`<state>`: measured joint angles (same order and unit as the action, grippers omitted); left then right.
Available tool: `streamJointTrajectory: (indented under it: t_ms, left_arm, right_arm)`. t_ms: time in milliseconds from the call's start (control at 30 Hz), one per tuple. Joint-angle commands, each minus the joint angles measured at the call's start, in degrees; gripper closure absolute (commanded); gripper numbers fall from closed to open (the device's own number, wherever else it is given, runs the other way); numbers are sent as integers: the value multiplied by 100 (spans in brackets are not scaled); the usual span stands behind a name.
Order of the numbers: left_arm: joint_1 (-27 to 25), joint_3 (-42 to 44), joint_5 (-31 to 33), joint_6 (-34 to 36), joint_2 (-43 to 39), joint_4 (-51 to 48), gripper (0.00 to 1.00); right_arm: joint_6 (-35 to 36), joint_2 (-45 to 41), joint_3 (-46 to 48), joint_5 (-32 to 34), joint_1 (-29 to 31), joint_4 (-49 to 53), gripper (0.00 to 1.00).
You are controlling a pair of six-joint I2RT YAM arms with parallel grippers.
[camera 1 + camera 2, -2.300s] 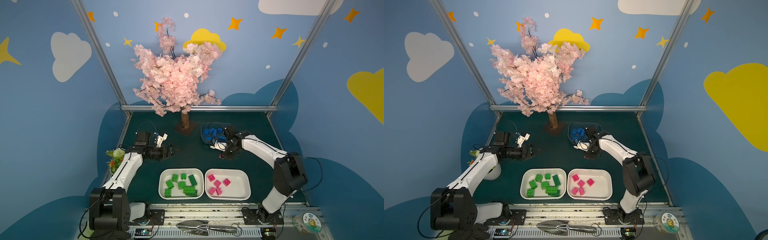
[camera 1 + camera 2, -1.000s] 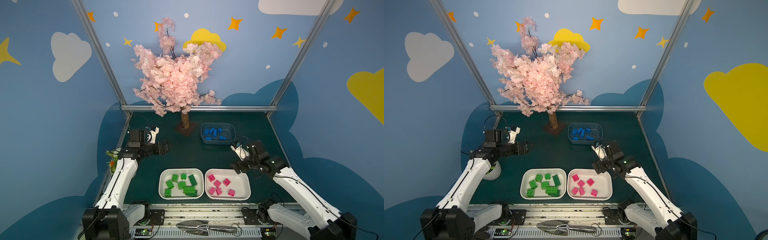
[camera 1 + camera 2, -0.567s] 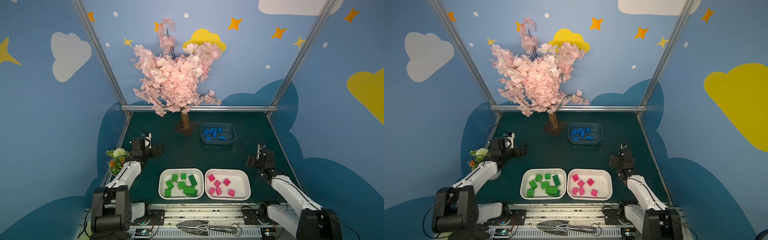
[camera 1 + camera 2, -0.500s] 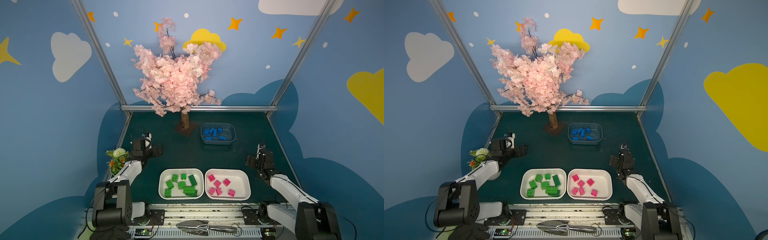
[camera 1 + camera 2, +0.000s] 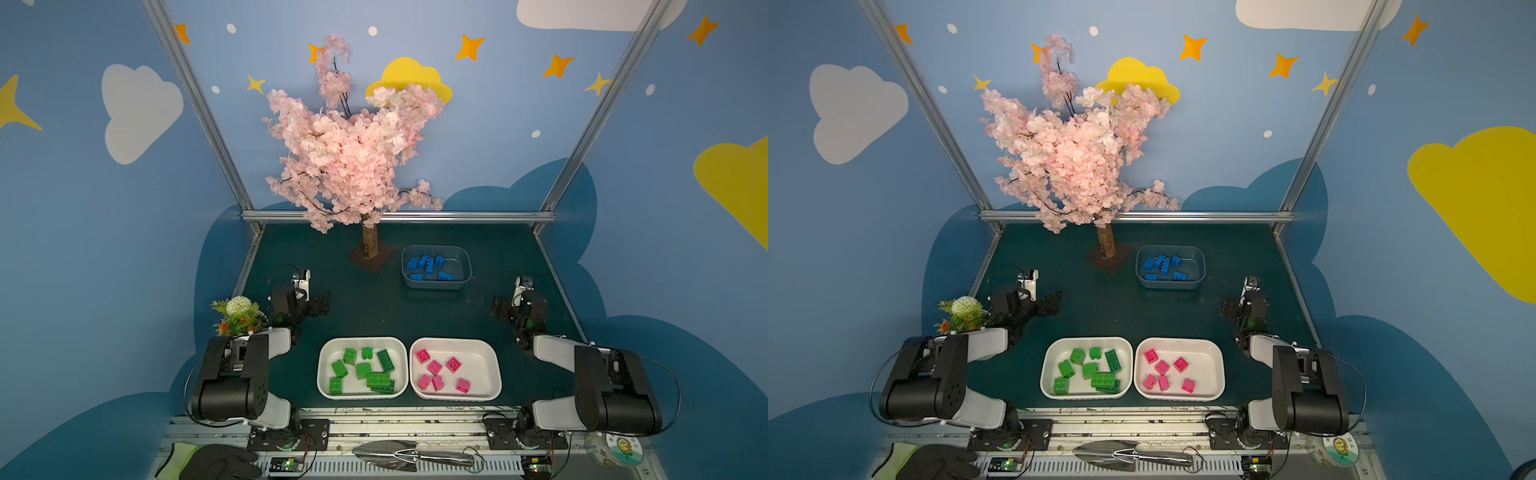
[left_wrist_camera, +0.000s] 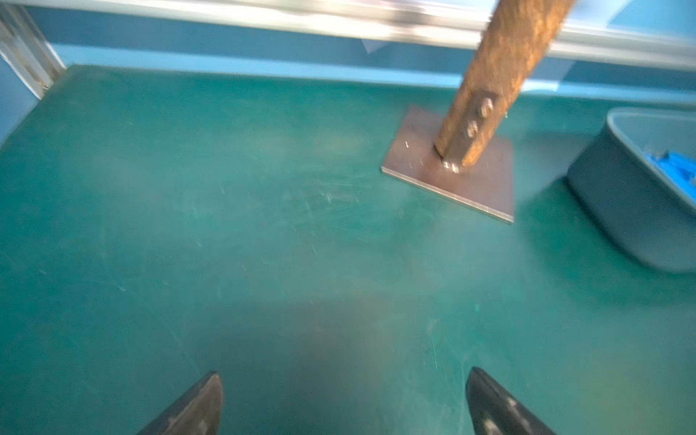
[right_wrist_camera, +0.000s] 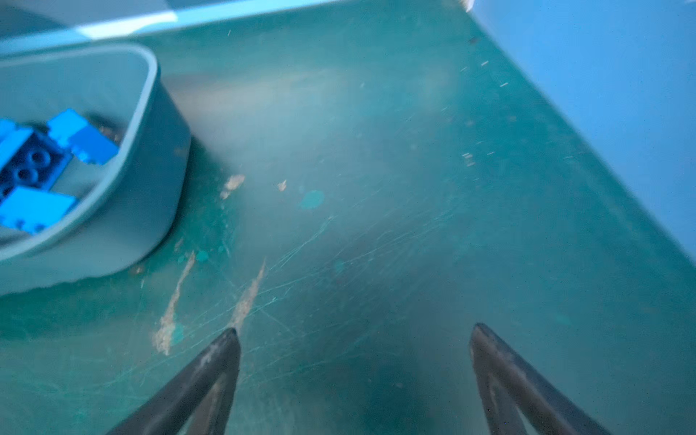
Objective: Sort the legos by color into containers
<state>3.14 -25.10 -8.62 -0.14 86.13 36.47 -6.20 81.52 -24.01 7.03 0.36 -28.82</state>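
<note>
Facing the back of the cell, the left gripper [image 6: 342,380] holds its fingers [image 6: 199,406] spread wide over the green mat [image 6: 226,226], nothing between them; the right gripper [image 7: 354,331] stands equally wide and empty; just ahead of the left fingertips rises the wooden trunk [image 6: 489,83] on its metal base plate [image 6: 482,188]; the grey-blue tub [image 5: 434,284] of blue legos [image 5: 426,266] sits ahead, between both pairs of fingers, apart from each; behind the fingers, one white tray [image 5: 328,353] holds the green legos [image 5: 378,379]; the second white tray [image 5: 478,361], just beside it, holds the pink legos [image 5: 434,368].
</note>
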Motion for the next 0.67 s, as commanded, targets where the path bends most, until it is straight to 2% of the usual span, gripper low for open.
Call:
streamJointTrajectory:
  t_ms: [0, 33, 633]
  left_arm:
    - [-72, 159, 256, 84, 158, 856, 1]
    - [-67, 130, 419, -11, 141, 786, 1]
    - [-59, 104, 414, 14, 116, 695, 1]
  right_arm:
    - [-271, 28, -432, 57, 51, 160, 6]
    - [-242, 83, -507, 172, 117, 256, 6]
    - [-217, 87, -527, 301, 195, 288, 6]
